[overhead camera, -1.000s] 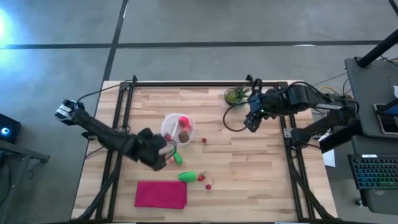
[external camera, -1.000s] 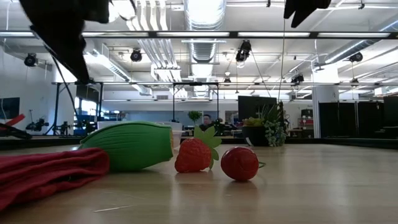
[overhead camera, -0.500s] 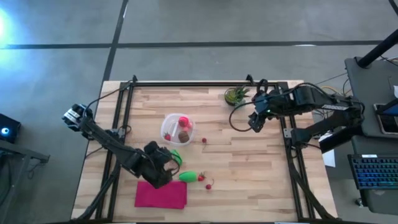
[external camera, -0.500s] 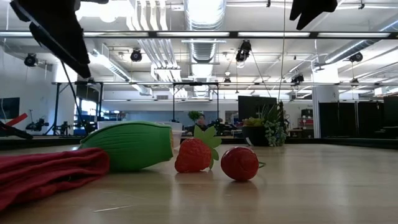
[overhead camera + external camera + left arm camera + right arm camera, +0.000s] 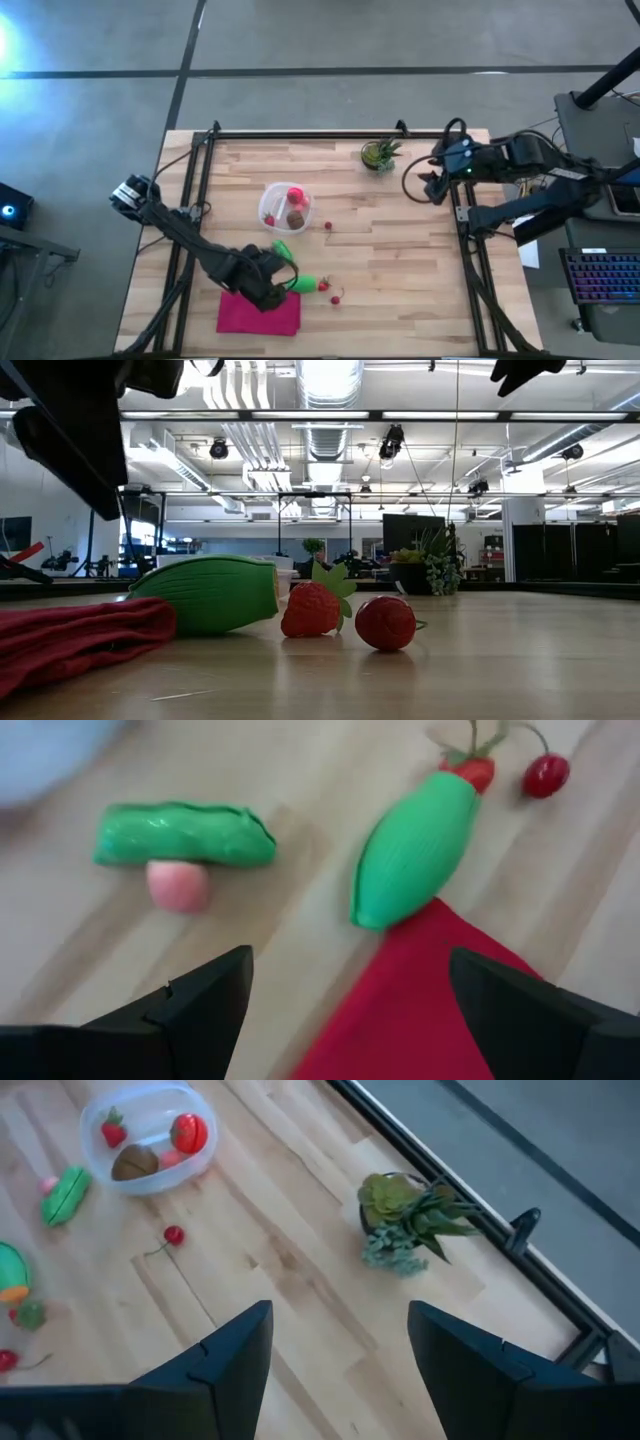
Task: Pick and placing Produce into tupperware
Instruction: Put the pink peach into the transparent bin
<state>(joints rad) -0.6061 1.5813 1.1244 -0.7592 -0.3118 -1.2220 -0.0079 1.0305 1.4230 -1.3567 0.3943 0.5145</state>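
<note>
Since the earlier frames the left claw (image 5: 272,290) has been travelling from beside the tupperware (image 5: 285,208) toward the near edge of the bench (image 5: 400,260), and the right claw (image 5: 432,186) has been pulling back toward the bench's right rail. The produce has not shifted.

Left claw is now hanging over the corner of the magenta cloth (image 5: 258,312), just beside the large green oblong piece (image 5: 303,284). Its fingers (image 5: 205,1005) are spreading wide apart, gripping nothing; the wrist view is showing the cloth (image 5: 410,1010) and the green oblong (image 5: 415,845) between them.

Right claw is hovering by the far right rail, well apart from the produce, near the potted plant (image 5: 380,153). Its fingers (image 5: 230,1355) are standing partly open and empty.

The tupperware is sitting left of bench centre, holding a red ball (image 5: 295,195), a brown lump (image 5: 296,217) and a small strawberry (image 5: 113,1128). Outside it:
- a small green piece (image 5: 283,250) with a pink bit (image 5: 178,886) touching it, lying between tupperware and claw
- a red berry (image 5: 327,226) just right of the tupperware
- a strawberry (image 5: 312,609) touching the big green oblong's tip
- a cherry (image 5: 386,623) just beside that strawberry
</note>
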